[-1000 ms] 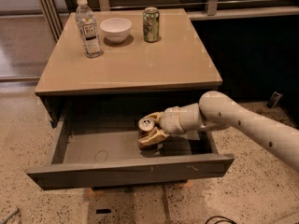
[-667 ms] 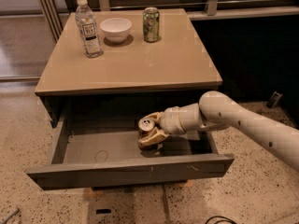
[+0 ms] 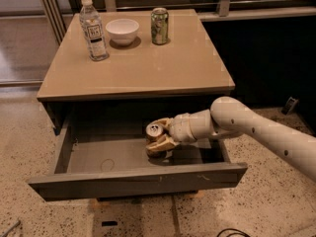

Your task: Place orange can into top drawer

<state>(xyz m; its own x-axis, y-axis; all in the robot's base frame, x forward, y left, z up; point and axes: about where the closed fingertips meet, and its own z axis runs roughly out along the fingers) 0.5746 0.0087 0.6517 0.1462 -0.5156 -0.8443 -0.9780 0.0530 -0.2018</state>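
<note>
– Tan-fingered gripper [image 3: 159, 138], item one: down inside the top drawer [image 3: 138, 181], right of the drawer's middle, opening around the orange can [image 3: 154, 130].

– Item two, the can. Which way from the gripper?

– Between the jaws, at the end away from the arm (the wrist reaches in from the right). Long axis near upright, silver top uppermost and in plain view.

– Base on the drawer floor?

– Cannot tell. It sits low over the grey floor with a shadow just beneath, so the gap, if any, looks slight.

– Entry for the coming move?

– Judged only: it turns on that vertical relation. The can goes straight down along its own axis until it stands. The jaws then finish parting sideways and draw back to the right, clear of the front panel.

– Outward from there?

– Table top [image 3: 138, 68] above the open drawer, carrying a green can [image 3: 159, 26], a white bowl [image 3: 122, 31] and a water bottle [image 3: 94, 28], all well apart from the gripper.
</note>
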